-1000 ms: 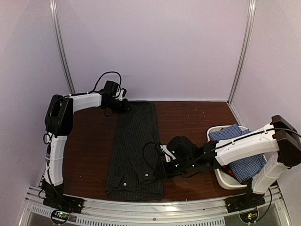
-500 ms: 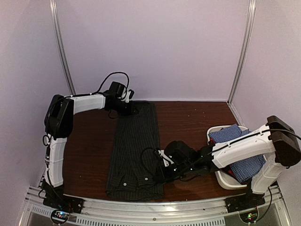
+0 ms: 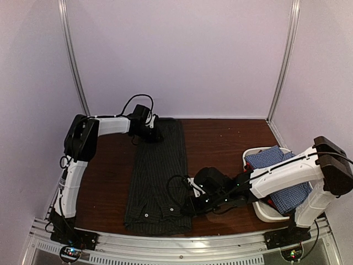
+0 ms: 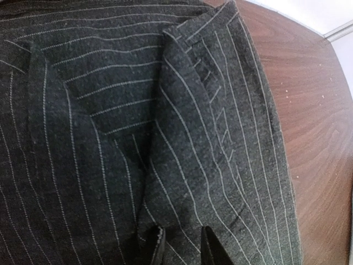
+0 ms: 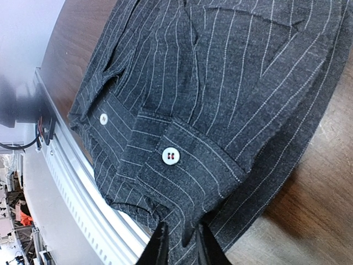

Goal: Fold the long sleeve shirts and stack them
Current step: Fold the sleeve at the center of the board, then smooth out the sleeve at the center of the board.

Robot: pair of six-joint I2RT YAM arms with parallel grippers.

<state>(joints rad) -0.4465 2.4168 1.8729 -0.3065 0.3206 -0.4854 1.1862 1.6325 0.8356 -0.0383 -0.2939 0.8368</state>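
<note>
Black pinstriped shirt (image 3: 157, 176) lies folded in a long strip at centre-left of the worktop (image 3: 220, 143). At its upper end the left gripper (image 4: 182, 248) has its jaws nearly closed, over the cloth but not gripping it. The right gripper (image 5: 181, 243) straddles the lower-right hem with its jaws slightly parted; whether it grips is unclear. The left arm has swung rightward since earlier. Both wrist views show the fingertips.
</note>
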